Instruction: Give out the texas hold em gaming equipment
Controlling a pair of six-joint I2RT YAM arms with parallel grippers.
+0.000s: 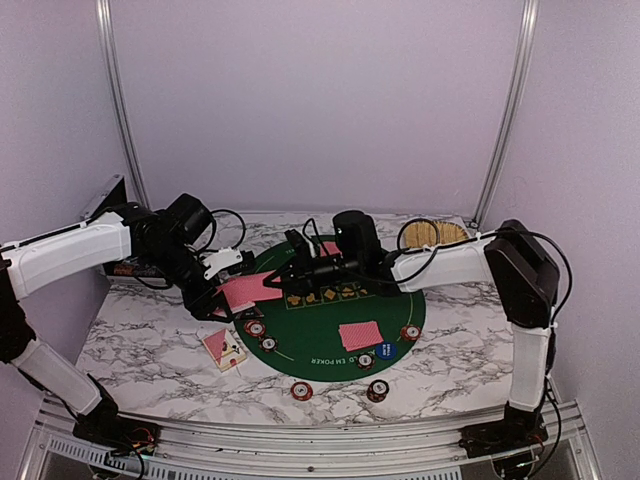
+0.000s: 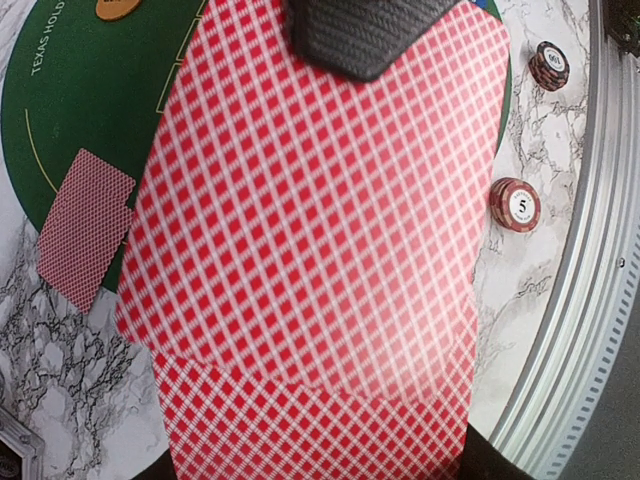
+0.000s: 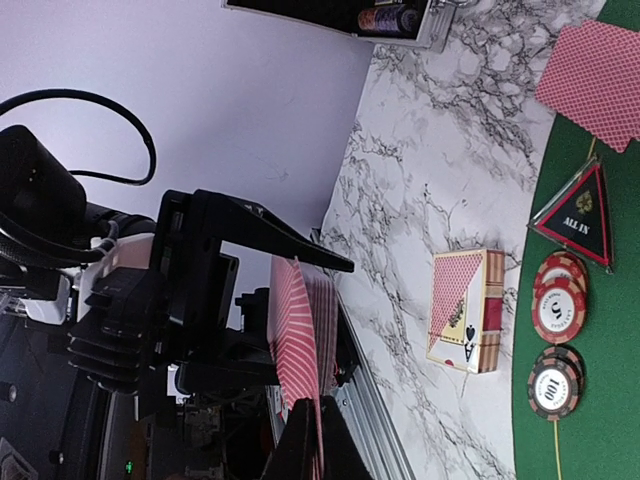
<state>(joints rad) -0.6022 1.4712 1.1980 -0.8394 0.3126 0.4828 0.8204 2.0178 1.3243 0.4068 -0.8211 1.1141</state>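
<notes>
Left tool (image 1: 220, 288) clamped on a small fan of red-backed cards (image 1: 245, 291), which it holds in the air over the left part of the green mat (image 1: 310, 335). Right tool (image 1: 291, 272), extended from the right above the mat's centre, closed narrowly on the uppermost card (image 2: 320, 220) of that fan, so the card spans from one tool to the other. In the right wrist view this card stands edge-on, rising from between that tool's fingers (image 3: 345, 462). Two overlapping face-down cards lie flat on the mat's near right part, well apart from both tools. Blue round button (image 1: 385, 350) just beside those cards, on the mat. Two chip stacks (image 1: 255, 328) and the dark triangular marker (image 3: 582, 215) sit at the mat's left edge, below the held fan. Card box (image 1: 222, 347) on the desk (image 1: 150, 340), just off the mat's left edge. Two further chips (image 1: 302, 390) on the desk beyond the mat's near edge.
</notes>
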